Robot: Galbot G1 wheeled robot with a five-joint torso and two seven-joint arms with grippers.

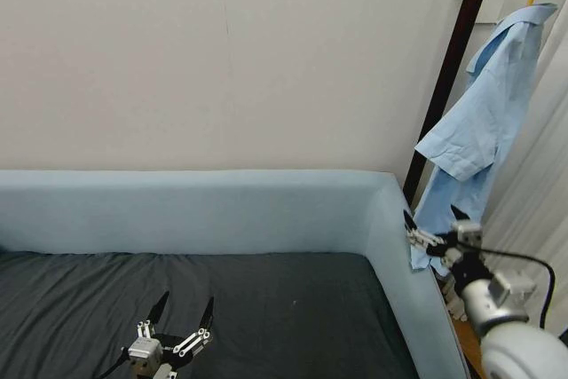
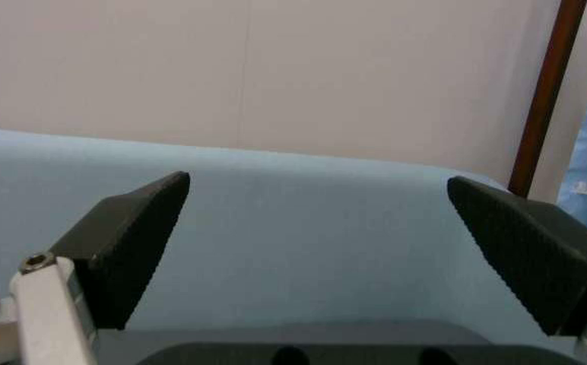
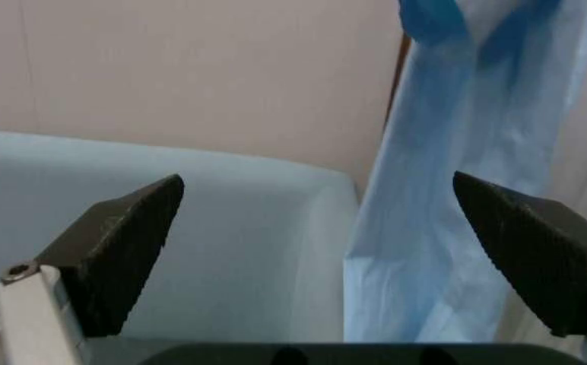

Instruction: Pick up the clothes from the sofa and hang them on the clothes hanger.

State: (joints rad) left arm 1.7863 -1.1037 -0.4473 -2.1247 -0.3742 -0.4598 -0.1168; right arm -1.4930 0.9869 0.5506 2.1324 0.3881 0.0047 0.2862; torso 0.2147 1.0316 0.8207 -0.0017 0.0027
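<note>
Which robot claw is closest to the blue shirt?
The right gripper, just beside the hanging shirt past the end of the sofa. The left gripper is over the dark seat, far from it.

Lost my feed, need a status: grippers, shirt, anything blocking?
Left gripper open, high over sofa seat. Right gripper open beside shirt. Shirt hangs on rack. No obstruction seen.

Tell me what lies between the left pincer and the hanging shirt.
Head view: from left pincer, bare dark seat cushion, then the sofa's light-blue arm; open right pincer hangs beside the shirt.
</note>
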